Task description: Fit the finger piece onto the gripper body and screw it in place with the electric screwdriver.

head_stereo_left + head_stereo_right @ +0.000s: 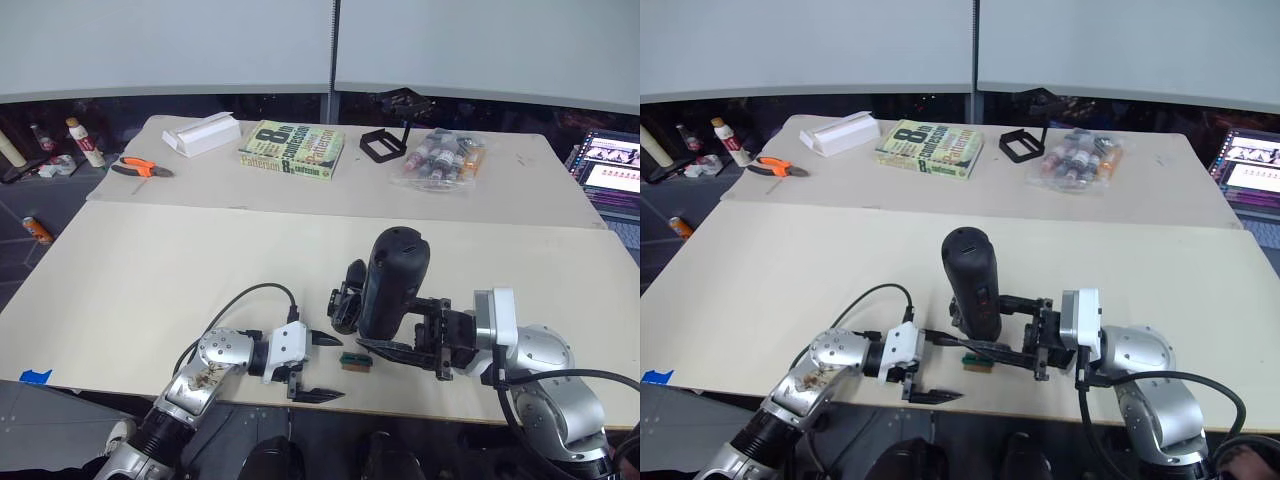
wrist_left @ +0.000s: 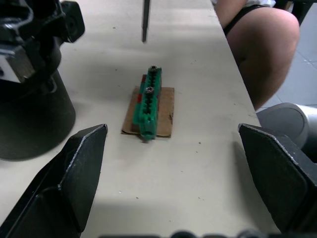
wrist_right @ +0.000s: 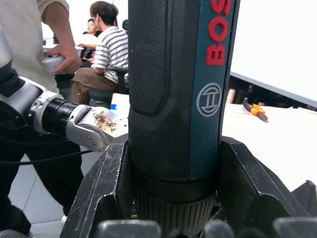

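Observation:
My right gripper point(image 1: 385, 328) is shut on the electric screwdriver point(image 1: 395, 280), a thick black cylinder held upright near the table's front edge. Its thin metal bit point(image 2: 145, 20) points down at the table. The gripper body point(image 1: 346, 297) stands just left of the screwdriver on a round base point(image 2: 34, 109), with a pointed black finger sticking up. My left gripper point(image 1: 322, 368) is open, low at the front edge and to the left. It faces a small green-and-tan block point(image 1: 355, 360) lying between the two grippers. The finger piece is on the gripper body.
At the back of the table lie a book point(image 1: 292, 150), a white box point(image 1: 203, 135), orange pliers point(image 1: 140, 168), a black frame point(image 1: 383, 145) and a bag of small bottles point(image 1: 440, 158). A laptop point(image 1: 612, 165) sits far right. A person's knee point(image 2: 262, 44) is beside the front edge.

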